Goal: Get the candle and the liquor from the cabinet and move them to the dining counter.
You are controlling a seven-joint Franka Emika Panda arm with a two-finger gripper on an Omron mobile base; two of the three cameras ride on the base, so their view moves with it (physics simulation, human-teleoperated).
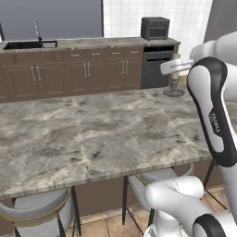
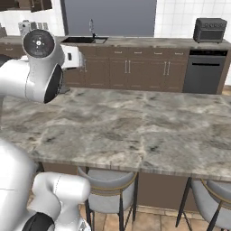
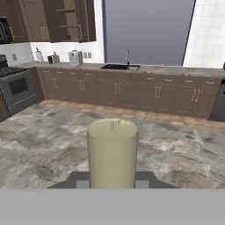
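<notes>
The tool (image 3: 112,184) is clenched on the candle (image 3: 112,151), whose pale cream shaft rises just in front of the hand camera with grey finger parts on both sides of its lower end. In the left base view the candle's grey holder (image 1: 174,88) shows under the white hand, its round flared base resting on or just above the far right part of the dining bench (image 1: 92,134); contact cannot be told. The arm (image 1: 215,115) rises at the right of that view and bends over the near edge of the slab. Cushioned bar stools (image 1: 39,208) stand tucked under the near edge of the bench. Beyond the bench runs a row of low brown drawer units (image 1: 69,69) with a sink (image 1: 28,45) and tap at far left, a dark dishwasher (image 1: 155,69) to their right, and a toaster oven (image 1: 155,28) on the worktop above it. In the hand view a stove (image 3: 15,88) stands at far left, small appliances (image 3: 74,57) sit on the worktop, and the dark wall cabinet (image 3: 66,19) hangs above them with one door open, showing shelves; the liquor cannot be made out there
</notes>
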